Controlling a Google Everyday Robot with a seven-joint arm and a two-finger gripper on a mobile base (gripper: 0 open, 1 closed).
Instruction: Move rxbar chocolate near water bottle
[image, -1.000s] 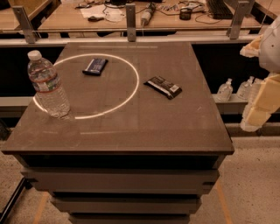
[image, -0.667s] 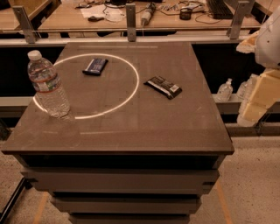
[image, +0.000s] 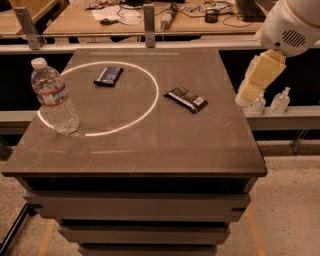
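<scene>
My cream-yellow claw (image: 248, 94) hung just off the right edge of the dark brown desk (image: 165, 145), below my white arm (image: 295, 25). A pale glowing ring (image: 156, 95) marked the desk. The rxbar chocolate (image: 186, 99) was black with a white patch, and the other bar (image: 108, 76) was dark blue. The water bottle (image: 54, 97) was clear and white-capped, its label white and red.

Top right: rounded white housing (image: 294, 22), glossy plastic shell, with a small dark slotted vent grille (image: 293, 38) on its face. Below it is the gripper (image: 249, 92), pale cream-yellow, blocky, built of stacked angular segments with flat faces, hanging just off the right edge of the table (image: 150, 150).
</scene>
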